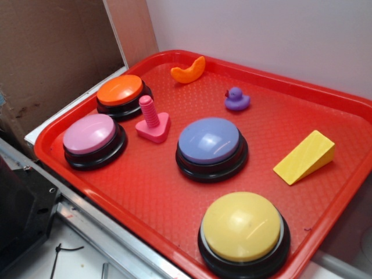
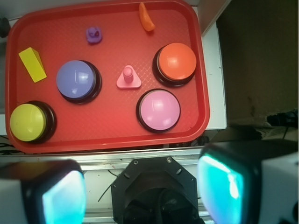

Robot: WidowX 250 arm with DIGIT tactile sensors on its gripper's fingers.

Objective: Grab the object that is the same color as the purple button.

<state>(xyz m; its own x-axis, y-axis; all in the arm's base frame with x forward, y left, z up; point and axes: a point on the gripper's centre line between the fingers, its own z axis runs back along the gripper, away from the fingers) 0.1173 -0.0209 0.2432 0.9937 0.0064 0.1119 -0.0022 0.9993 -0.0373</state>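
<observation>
A tiny purple rubber duck stands on the red tray near its far side; in the wrist view the duck is at the tray's top left. The lavender dome button sits mid-tray, also seen in the wrist view. My gripper is open and empty, high above and back from the tray's near edge, over the robot's black base. Its two fingers stand wide apart at the bottom of the wrist view. The gripper is out of the exterior view.
On the tray are a pink dome button, an orange dome button, a yellow dome button, a pink bolt on a triangle, an orange crescent and a yellow wedge. A cardboard panel stands at left.
</observation>
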